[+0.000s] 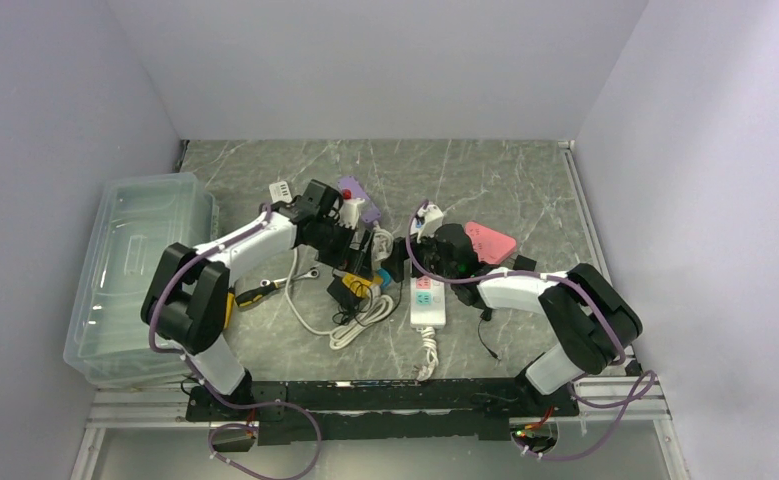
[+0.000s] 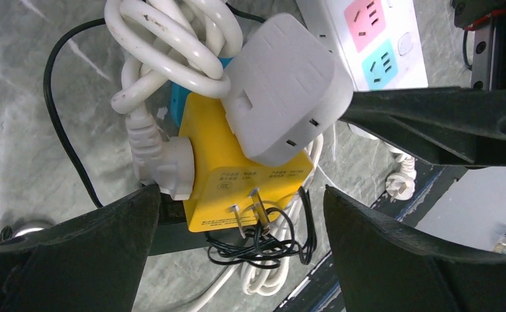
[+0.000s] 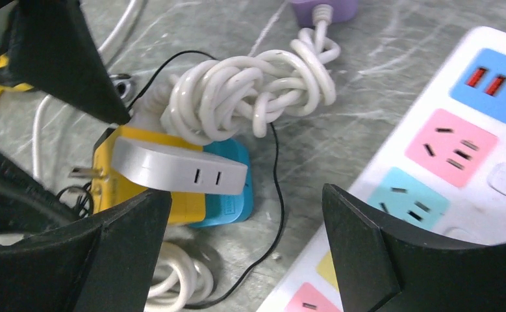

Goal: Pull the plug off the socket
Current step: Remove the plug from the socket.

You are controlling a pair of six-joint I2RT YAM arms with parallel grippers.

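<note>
A yellow cube socket (image 2: pixel 237 175) lies among cables; it also shows in the top view (image 1: pixel 360 283). A white round plug (image 2: pixel 172 162) sits in its left side, its thick white cord knotted above (image 2: pixel 165 52). A pale grey adapter (image 2: pixel 282 91) sits on another face. My left gripper (image 2: pixel 240 247) is open, its jaws either side of the socket's end, one beside the white plug. My right gripper (image 3: pixel 247 250) is open and empty beside the same stack (image 3: pixel 178 169); one finger's tip is close to the grey adapter.
A white power strip (image 1: pixel 427 300) with pink and blue outlets lies to the right of the socket. A blue cube (image 3: pixel 234 195) sits beside the yellow one. A clear plastic bin (image 1: pixel 140 260) stands at the left. A pink object (image 1: pixel 492 242) and a purple adapter (image 1: pixel 357 200) lie behind.
</note>
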